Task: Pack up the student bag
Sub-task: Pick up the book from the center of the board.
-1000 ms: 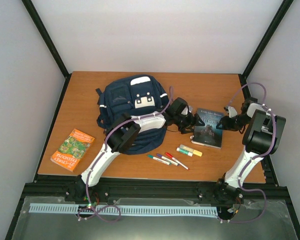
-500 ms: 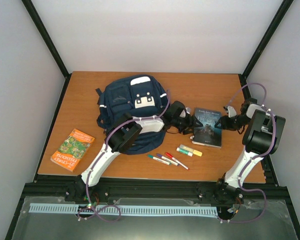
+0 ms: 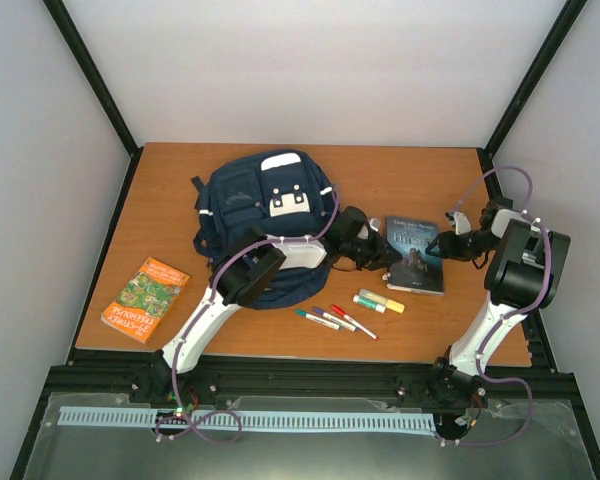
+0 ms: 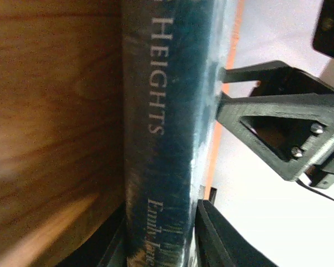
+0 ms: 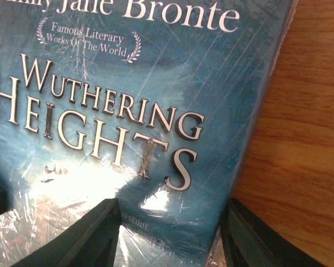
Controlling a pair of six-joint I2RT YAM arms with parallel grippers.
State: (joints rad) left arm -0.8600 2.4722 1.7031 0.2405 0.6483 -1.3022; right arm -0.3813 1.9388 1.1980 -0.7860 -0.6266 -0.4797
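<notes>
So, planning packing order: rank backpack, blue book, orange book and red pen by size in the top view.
1. backpack
2. blue book and orange book, about alike
3. red pen

One backpack (image 3: 250,200), two books (image 3: 145,298), three thin markers (image 3: 343,320), two thick markers (image 3: 380,300).

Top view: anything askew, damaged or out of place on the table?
Nothing spilled or broken. The orange book lies skewed near the left edge of the table, apart from the rest. The blue book has wrinkled clear wrap on its cover.
</notes>
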